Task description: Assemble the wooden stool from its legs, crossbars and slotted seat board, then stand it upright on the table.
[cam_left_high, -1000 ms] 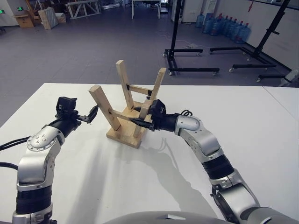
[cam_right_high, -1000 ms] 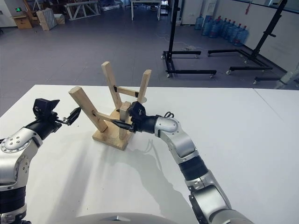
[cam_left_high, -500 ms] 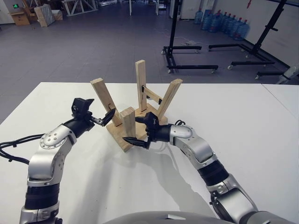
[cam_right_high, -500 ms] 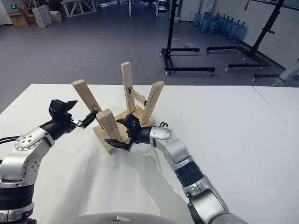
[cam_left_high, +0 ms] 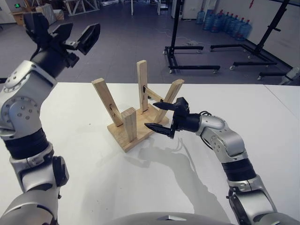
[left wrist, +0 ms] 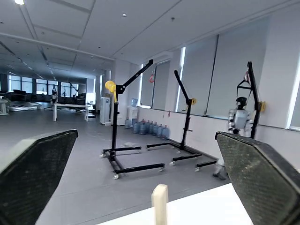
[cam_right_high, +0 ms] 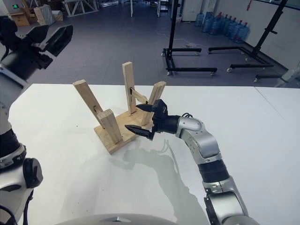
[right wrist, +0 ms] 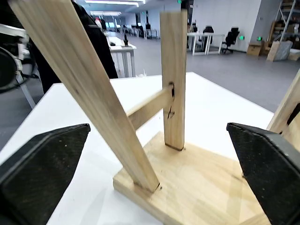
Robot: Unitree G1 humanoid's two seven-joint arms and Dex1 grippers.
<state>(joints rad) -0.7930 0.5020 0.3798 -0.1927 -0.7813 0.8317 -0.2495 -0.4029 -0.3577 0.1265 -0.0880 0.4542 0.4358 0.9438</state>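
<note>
The stool [cam_left_high: 133, 117] is upside down on the table [cam_left_high: 93, 178]. Its seat board [cam_left_high: 123, 141] lies flat on the table and its legs [cam_left_high: 105, 101] point up. A crossbar [cam_left_high: 152, 93] joins two of the legs at the back.

My right gripper [cam_left_high: 151, 116] is low over the table, with its two fingers spread wide and holding nothing. The stool is just in front of these fingers. The nearest leg [cam_left_high: 171, 101] is just beside my top finger, but I cannot tell if they touch. From my right wrist I see a leg [right wrist: 172, 79] and the seat board [right wrist: 197, 187] between my two finger pads.

My left gripper [cam_left_high: 75, 35] is way up high. Its fingers are spread wide too, with nothing in them. The stool is far below them and well apart.

I think the stool is all put together now. What is left is to flip it over so it stands on its legs. For that I would bring my left fingers down to a leg on their side. Then I would close my right fingers on the near leg and turn the stool over slowly so nothing pops out.
</note>
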